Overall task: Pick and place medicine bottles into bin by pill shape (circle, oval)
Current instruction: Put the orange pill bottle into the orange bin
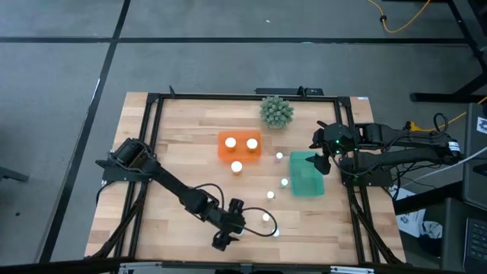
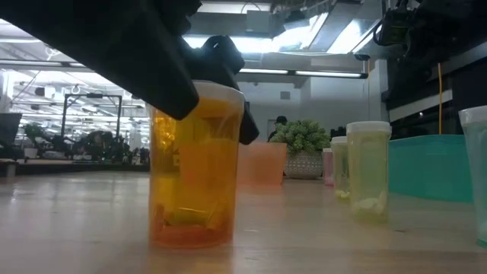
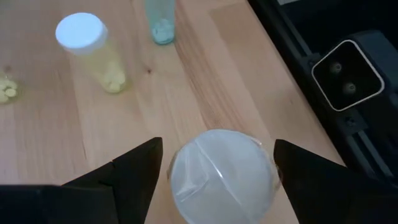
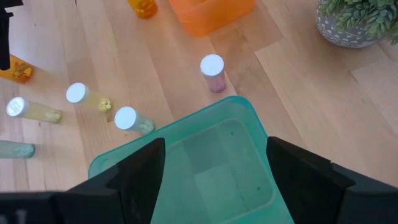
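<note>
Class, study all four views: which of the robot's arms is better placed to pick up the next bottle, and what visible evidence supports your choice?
Left. The left gripper already straddles a white-capped orange bottle near the table's front edge, fingers open on either side. The right gripper hovers open over the teal bin, with no bottle between its fingers.

Pill shapes too small for us to tell in high view. Low view: left arm [image 2: 114,46] blurred, hides upper part of orange bottle [image 2: 196,164]; bottle at right edge [image 2: 478,175] cut off. Left wrist view: wide white cap [image 3: 222,177] cut by bottom edge, body beneath hidden from us; teal bottle [image 3: 160,22] cut by top edge. Right wrist view: teal bin [image 4: 205,168] partly cut off, plant pot [image 4: 351,22] cropped at corner.
</note>
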### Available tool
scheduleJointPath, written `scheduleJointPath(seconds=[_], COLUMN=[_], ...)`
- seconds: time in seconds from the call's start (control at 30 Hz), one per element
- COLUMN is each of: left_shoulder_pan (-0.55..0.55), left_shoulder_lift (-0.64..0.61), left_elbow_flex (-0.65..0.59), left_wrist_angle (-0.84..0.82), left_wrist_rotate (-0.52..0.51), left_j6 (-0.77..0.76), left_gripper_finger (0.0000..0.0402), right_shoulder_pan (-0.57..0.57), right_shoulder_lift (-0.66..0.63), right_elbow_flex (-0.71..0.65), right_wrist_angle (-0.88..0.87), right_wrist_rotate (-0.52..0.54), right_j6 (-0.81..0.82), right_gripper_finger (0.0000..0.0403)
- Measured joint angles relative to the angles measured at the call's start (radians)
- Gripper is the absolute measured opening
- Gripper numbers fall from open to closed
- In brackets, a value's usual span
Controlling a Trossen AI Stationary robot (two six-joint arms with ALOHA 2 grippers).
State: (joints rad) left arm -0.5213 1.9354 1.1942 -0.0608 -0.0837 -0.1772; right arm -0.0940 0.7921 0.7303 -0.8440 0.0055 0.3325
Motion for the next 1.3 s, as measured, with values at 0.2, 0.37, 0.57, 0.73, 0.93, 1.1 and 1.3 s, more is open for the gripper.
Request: scheduleJointPath(seconds=[0.2,0.37,0.57,0.73,0.93,1.1,1.3], left_shoulder_pan=[0.003,0.035,0.141,0.267,0.486,0.653,0.760], left_shoulder_lift=[0.000,-0.021,-0.155,-0.306,-0.398,-0.383,-0.330], left_elbow_flex=[0.000,0.000,0.000,0.000,0.002,0.002,0.001], left_wrist_angle=[-0.001,-0.049,-0.188,-0.250,-0.306,-0.299,-0.289], left_wrist_rotate=[0.000,0.002,-0.044,-0.107,-0.127,-0.043,-0.009], left_j6=[0.001,-0.005,0.007,0.154,0.154,0.155,0.185], left_gripper_finger=[0.0247,0.0200,0.0186,0.0186,0.0186,0.0186,0.0187], right_shoulder_pan=[0.000,0.000,0.000,0.000,0.000,0.000,0.000], right_shoulder_lift=[0.000,0.000,0.000,0.000,0.000,0.000,0.000], right_elbow_flex=[0.000,0.000,0.000,0.000,0.000,0.000,0.000], right_wrist_angle=[0.000,0.000,0.000,0.001,0.005,0.006,0.005], right_wrist_rotate=[0.000,0.000,0.001,0.001,0.004,0.004,0.003], right_j6=[0.000,0.000,0.000,0.000,-0.003,-0.004,-0.004], right_gripper_finger=[0.0281,0.0281,0.0281,0.0281,0.0281,0.0281,0.0281])
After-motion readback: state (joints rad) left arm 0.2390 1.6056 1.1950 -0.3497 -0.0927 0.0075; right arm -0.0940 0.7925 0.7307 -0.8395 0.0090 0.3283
